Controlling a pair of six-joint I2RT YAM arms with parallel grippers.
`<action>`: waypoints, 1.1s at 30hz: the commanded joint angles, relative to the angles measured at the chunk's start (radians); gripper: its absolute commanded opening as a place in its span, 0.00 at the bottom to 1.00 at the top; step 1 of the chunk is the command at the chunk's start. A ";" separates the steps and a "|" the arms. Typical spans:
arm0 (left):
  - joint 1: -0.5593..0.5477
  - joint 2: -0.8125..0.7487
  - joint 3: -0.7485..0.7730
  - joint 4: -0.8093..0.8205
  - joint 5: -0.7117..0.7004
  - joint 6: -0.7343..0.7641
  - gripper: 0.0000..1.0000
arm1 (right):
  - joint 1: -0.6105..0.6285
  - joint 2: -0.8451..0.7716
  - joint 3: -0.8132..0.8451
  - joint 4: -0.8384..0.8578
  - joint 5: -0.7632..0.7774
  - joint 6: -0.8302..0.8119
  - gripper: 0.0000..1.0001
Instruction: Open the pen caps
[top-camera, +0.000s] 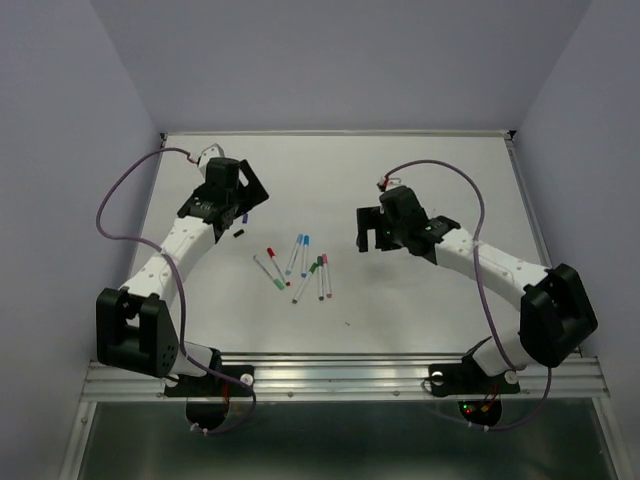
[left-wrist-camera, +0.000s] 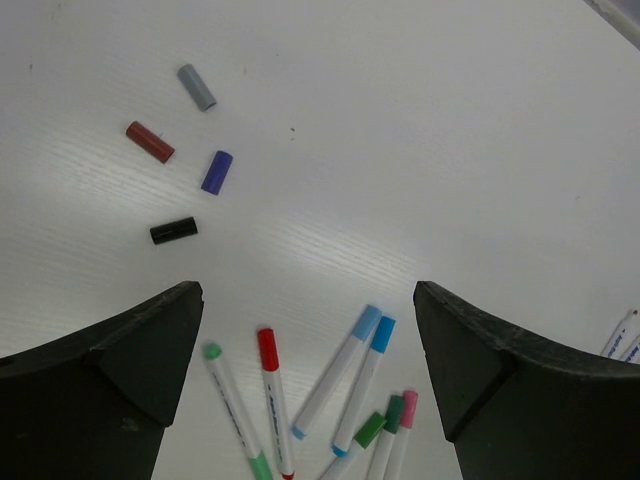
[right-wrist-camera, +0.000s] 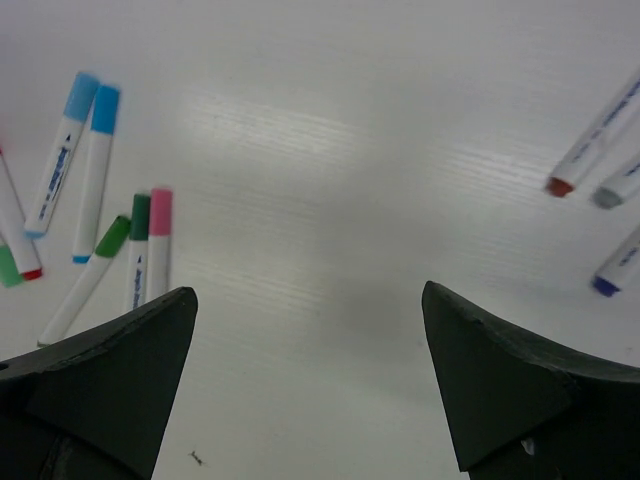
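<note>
Evidently set aside once pulled off, four pen caps (left-wrist-camera: 216, 172) lie grouped on the worktop (left-wrist-camera: 450, 150) ahead of the wide-open, empty left end effector (left-wrist-camera: 305, 295), the capped pens (left-wrist-camera: 338, 370) wait mid-worktop within both arms' reach, and the right end effector (right-wrist-camera: 305, 300) gapes empty too.

Robotics lab cell.
Plain lavender walls (top-camera: 60, 150) enclose the white table (top-camera: 440, 180) beyond the left gripper (top-camera: 246, 206) and right gripper (top-camera: 372, 240); aluminium rail (top-camera: 340, 375) behind them.
</note>
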 joint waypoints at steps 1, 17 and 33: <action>0.000 -0.096 -0.074 0.004 -0.002 -0.029 0.99 | 0.109 0.060 0.021 -0.013 0.024 0.048 1.00; -0.005 -0.219 -0.188 0.018 0.028 -0.040 0.99 | 0.353 0.383 0.213 -0.066 0.190 0.145 1.00; -0.005 -0.217 -0.197 0.040 0.041 -0.036 0.99 | 0.382 0.466 0.224 -0.114 0.191 0.154 1.00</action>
